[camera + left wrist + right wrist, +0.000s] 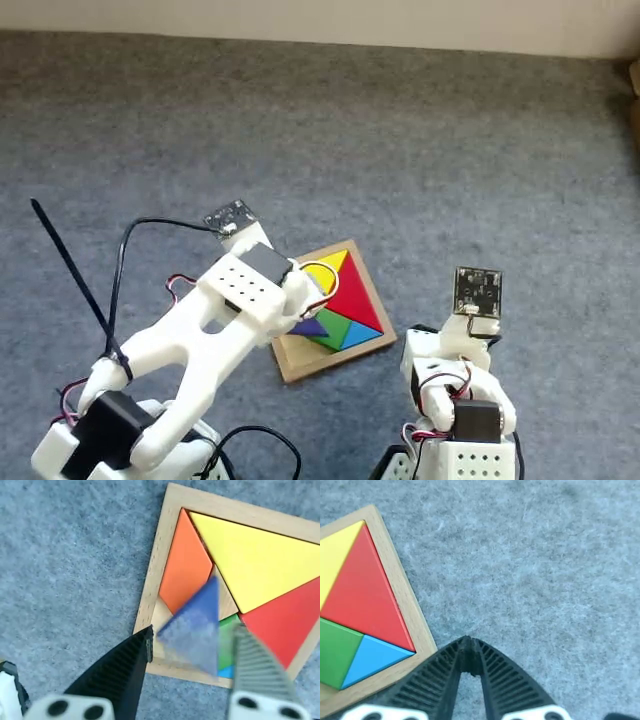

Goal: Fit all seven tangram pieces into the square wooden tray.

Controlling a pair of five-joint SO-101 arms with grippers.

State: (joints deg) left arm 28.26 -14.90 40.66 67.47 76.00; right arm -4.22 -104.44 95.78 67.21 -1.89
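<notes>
Tray (290, 366) sits on the surface (450, 150) between the two arms, with pieces (352, 312) laid in it. Left gripper (194, 640) is over the tray's left side, with a triangle piece (192, 630) between its fingers (125, 665), above a gap by the rim. Right gripper (470, 656) is over the surface, just right of the tray.

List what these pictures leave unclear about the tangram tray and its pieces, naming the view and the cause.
- High view: the left arm covers part of the wooden tray, so its pieces cannot be counted.
- Left wrist view: the blue triangle is blurred; whether it lies in the tray or hangs above it is unclear.
- Right wrist view: the picture's edge cuts off most of the tray.
</notes>
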